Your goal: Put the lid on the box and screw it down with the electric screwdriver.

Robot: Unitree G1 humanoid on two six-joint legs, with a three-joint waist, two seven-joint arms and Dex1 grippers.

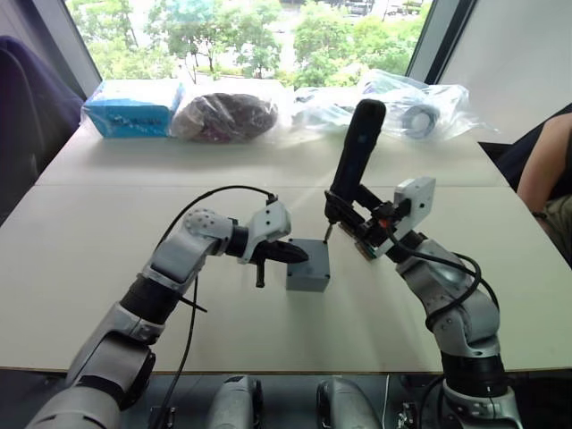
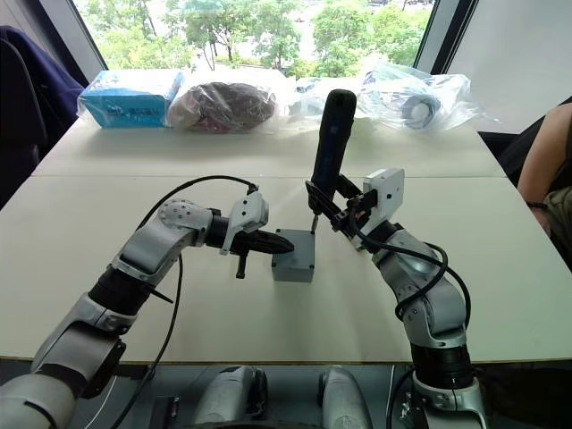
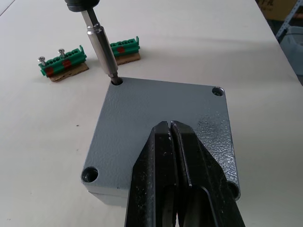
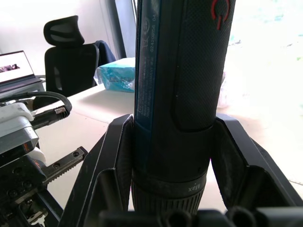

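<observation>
The grey box (image 1: 307,279) stands mid-table with the lid (image 3: 156,109) lying flat on top of it. My left gripper (image 3: 169,124) is shut, its fingertips resting on the lid's upper face near the middle. In my right gripper (image 4: 173,120), shut around its body, the black electric screwdriver (image 1: 357,152) stands nearly upright. Its metal bit (image 3: 100,45) sits in the screw hole at the lid's far corner. The other corner holes (image 3: 217,90) show no tool in them.
Two green terminal pieces (image 3: 61,61) lie on the table just to the right of the box. A blue packet (image 1: 134,107) and several plastic bags (image 1: 228,114) line the far edge. A person's arm (image 1: 545,170) is at the right edge of the table.
</observation>
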